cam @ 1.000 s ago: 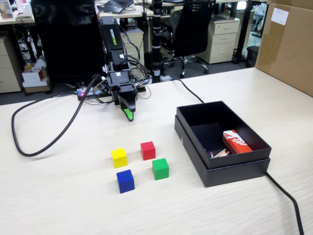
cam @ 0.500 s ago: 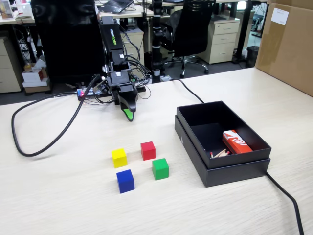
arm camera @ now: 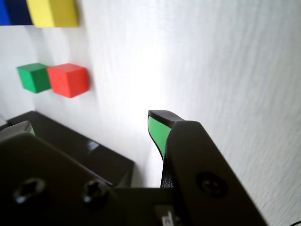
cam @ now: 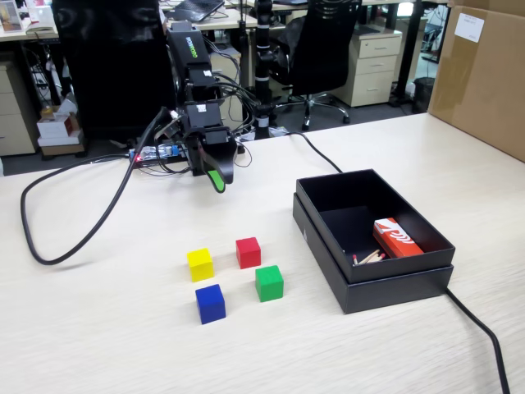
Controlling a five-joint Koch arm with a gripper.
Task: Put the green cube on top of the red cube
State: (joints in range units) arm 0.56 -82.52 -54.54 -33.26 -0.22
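Gripper (cam: 217, 180) off table, jaw state unclear; green cube (cam: 269, 282) near red cube (cam: 248, 252); no legible labels.

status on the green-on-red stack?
Nothing done: green cube sits on the table, beside and clear of the red cube. Nothing in hand: gripper hangs empty behind the cubes, well above the table. Left: reach, grasp green, lift, set it on red.

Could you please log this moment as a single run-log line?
claw: open, empty, raised behind cubes | green cube: on table, untouched | red cube: on table, nothing on top | stack: not started
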